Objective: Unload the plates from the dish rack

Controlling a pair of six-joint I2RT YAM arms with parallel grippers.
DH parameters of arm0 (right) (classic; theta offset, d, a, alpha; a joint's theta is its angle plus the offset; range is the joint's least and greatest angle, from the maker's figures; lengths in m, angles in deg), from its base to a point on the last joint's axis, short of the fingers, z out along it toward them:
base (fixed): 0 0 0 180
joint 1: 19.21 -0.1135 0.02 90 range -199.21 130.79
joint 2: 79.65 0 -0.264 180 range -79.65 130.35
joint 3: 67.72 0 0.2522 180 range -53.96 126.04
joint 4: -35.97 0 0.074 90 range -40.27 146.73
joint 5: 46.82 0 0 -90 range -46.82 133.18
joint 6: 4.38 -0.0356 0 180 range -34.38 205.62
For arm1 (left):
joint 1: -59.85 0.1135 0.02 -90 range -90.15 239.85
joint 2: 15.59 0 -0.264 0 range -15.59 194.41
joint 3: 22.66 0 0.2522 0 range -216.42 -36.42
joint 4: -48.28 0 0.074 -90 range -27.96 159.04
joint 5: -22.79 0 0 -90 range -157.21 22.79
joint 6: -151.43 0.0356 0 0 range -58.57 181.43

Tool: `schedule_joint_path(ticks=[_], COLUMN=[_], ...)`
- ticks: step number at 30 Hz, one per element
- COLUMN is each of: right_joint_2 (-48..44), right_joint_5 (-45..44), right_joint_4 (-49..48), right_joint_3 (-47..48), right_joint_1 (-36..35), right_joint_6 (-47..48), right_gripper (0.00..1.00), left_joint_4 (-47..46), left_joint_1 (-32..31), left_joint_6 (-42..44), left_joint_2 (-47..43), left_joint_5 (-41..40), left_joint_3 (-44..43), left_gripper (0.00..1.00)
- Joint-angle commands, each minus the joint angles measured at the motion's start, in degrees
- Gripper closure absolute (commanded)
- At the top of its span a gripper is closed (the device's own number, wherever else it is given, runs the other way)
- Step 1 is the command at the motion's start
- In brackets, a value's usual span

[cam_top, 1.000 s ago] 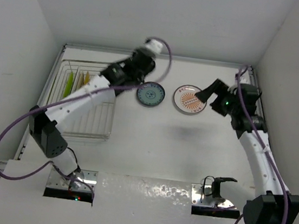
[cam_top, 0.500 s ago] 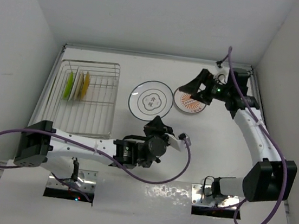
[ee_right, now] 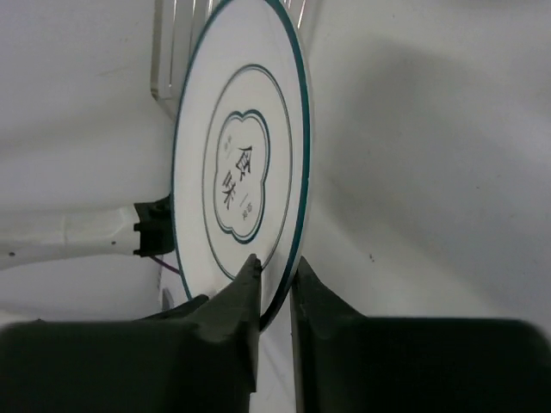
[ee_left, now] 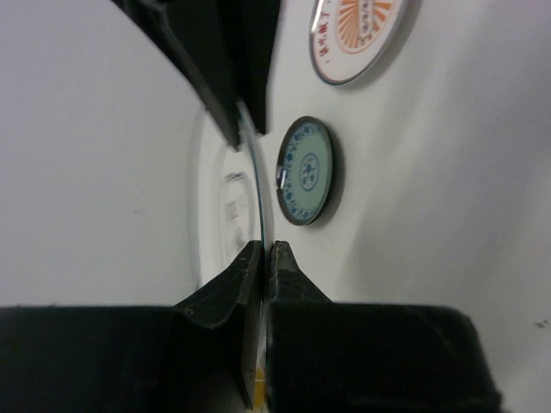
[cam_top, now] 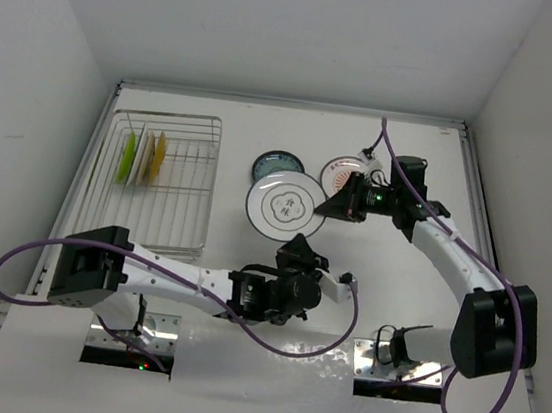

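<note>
Two neighbours: teal plate [cam_top: 277, 161], orange plate [cam_top: 338, 174]

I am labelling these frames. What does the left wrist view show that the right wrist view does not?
Only left wrist: the teal plate and the orange plate, lying on the table. Only right wrist: the dish rack's corner and the white plate's printed face. Both: the white plate, its rim pinched by the left gripper and the right gripper.
</note>
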Motion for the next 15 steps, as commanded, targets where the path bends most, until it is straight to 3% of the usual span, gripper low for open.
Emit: schedule_joint_path(ticks=[1,4,8,10,11,13,15], right_joint_2=[-2.69,-4.89,-6.65,-7.0,-7.09,-7.36,-6.75], right_joint_5=[1.13,-0.19,-3.7,-5.63,-6.77,-10.02,-13.72], right_joint_4=[-7.12,-16.52,-25.22,-28.31,-29.02,-27.62,-27.0], right_joint_3=[-2.44,-4.9,-8.94,-11.31,-11.85,-12.82,-13.53], right_joint_1=[-0.14,0.38,4.85,6.7,8.54,10.74,14.51], right_joint_6=[-1.04,-7.72,-15.72,-20.9,-21.96,-22.94,-23.11], right_gripper=[1.0,1.0,1.0,1.0,1.0,1.0,1.0], left_joint_4=[-3.73,-2.59,-1.62,0.04,1.18,7.06,16.6], left_joint_1=[-1.09,-1.09,-1.09,-1.09,-1.09,-1.09,-1.09], left_joint_6=[-0.19,-1.59,-3.43,-4.4,-5.97,-8.87,-15.72], left_joint_2=[-0.3,-0.21,-0.21,-0.38,-0.21,0.67,1.55], left_joint_5=[-2.06,-1.18,-1.88,-1.88,-1.88,-3.02,-3.46], left_joint_3=[-1.17,-1.08,-0.9,-1.08,-1.69,-3.36,-6.61], left_gripper=[1.0,0.81,0.45,0.38,0.3,0.03,0.0])
